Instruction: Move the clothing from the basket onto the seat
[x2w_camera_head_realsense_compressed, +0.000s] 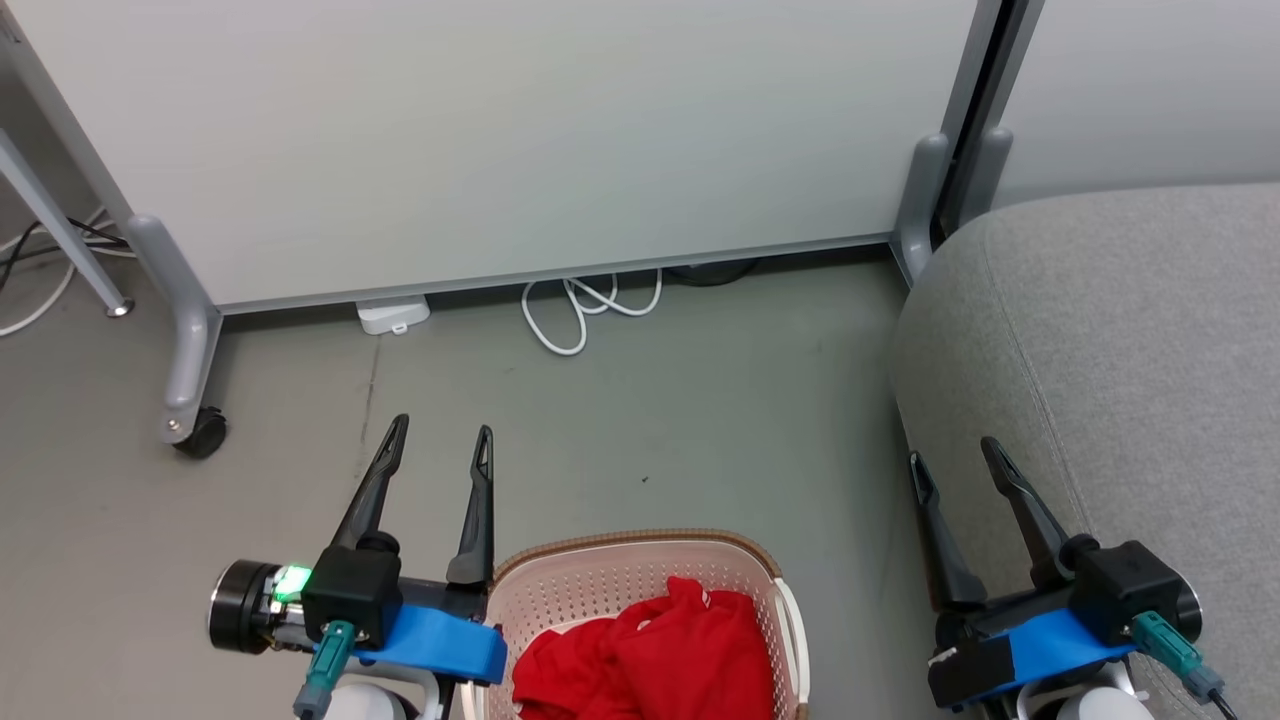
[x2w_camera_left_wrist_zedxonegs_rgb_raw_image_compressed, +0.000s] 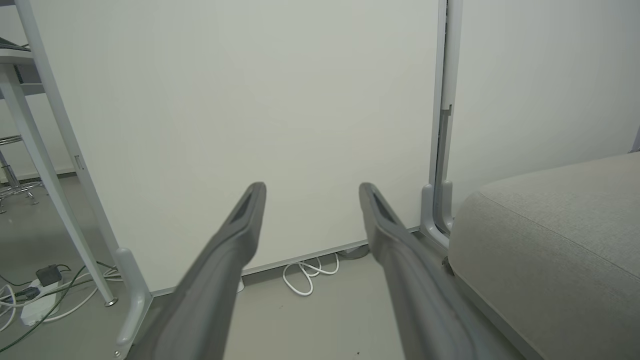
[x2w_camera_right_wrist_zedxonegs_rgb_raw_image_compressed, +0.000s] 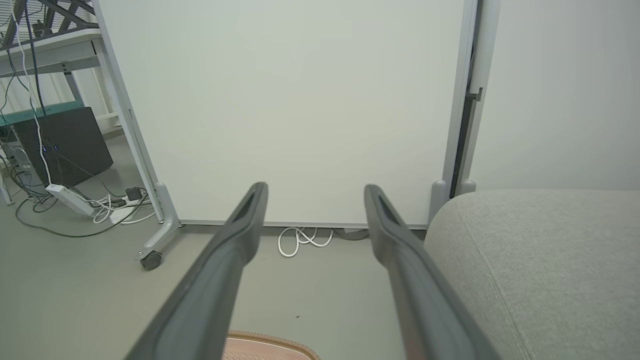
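Red fabric: the clothing (x2w_camera_head_realsense_compressed: 640, 655), a crumpled heap with a scrap of white trim, lying inside the basket (x2w_camera_head_realsense_compressed: 600, 590).

Basket: cream perforated plastic with a brown rim, on the floor (x2w_camera_head_realsense_compressed: 700, 420) at the bottom of the head view, between the two arms. Its far rim also edges into the right wrist view (x2w_camera_right_wrist_zedxonegs_rgb_raw_image_compressed: 270, 345).

Left gripper (x2w_camera_head_realsense_compressed: 442, 428): fingers spread wide, holding nothing, pointing ahead at the white panel (x2w_camera_head_realsense_compressed: 500, 130). Its wrist sits just beside the basket's left rim.

Right gripper (x2w_camera_head_realsense_compressed: 952, 452): fingers likewise apart and empty, over the edge of the seat (x2w_camera_head_realsense_compressed: 1120, 350), well apart from the basket.

Seat: light grey upholstery on the robot's right, bare of clothing.

Key relation: the clothing lies behind and below both sets of fingertips, toward the robot's body, so the fingers point away from it. The left arm is judged nearer. The heap's long axis probably runs across the basket, though the frame's bottom edge cuts it off.

Task status: judged not begun.
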